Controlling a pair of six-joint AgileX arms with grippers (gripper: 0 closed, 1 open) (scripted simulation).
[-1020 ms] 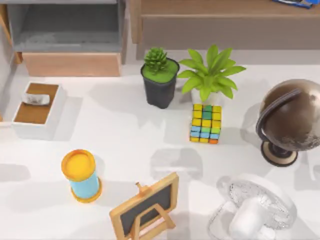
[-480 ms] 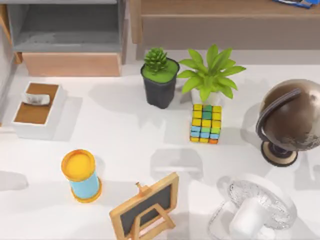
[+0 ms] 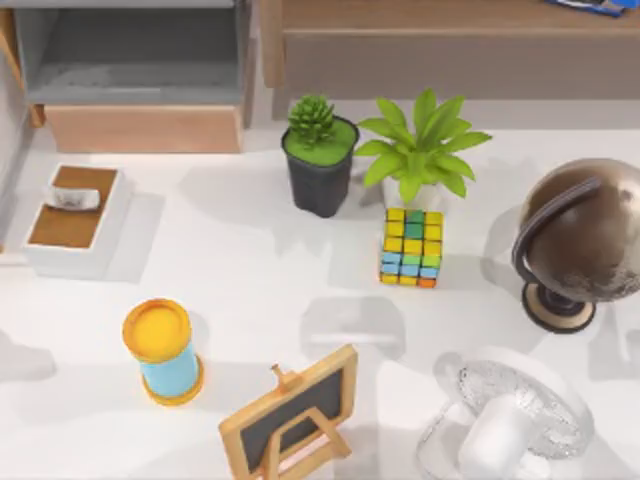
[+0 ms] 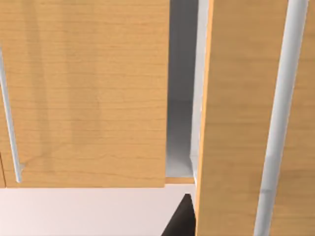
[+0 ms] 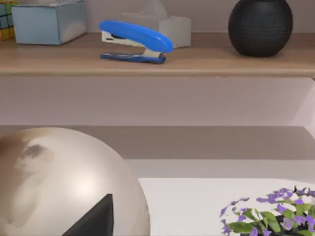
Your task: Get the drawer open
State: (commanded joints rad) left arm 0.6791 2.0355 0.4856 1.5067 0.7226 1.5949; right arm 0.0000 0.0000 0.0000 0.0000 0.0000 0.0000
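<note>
The drawer (image 4: 246,113) is close in the left wrist view. Its orange-tan wood front carries a long grey bar handle (image 4: 278,123) and stands forward of the neighbouring wood panel (image 4: 83,88). Between the two fronts is a gap with a grey inside (image 4: 181,98). A dark tip of my left gripper (image 4: 181,222) pokes in beside the drawer front's edge. In the top view the drawer is a grey sliver (image 3: 8,160) at the far left edge. A dark tip of my right gripper (image 5: 93,219) hangs in front of the globe (image 5: 59,182).
The table holds a white box (image 3: 75,222), yellow-blue cylinder (image 3: 160,350), small chalkboard (image 3: 292,415), dark potted succulent (image 3: 320,160), leafy plant (image 3: 420,145), colour cube (image 3: 411,246), globe (image 3: 585,240) and white fan (image 3: 510,420). A grey-lined compartment (image 3: 135,50) and shelf unit (image 3: 450,50) line the back.
The shadow at the table's left edge has shifted a little. The objects on the table stay where they were.
</note>
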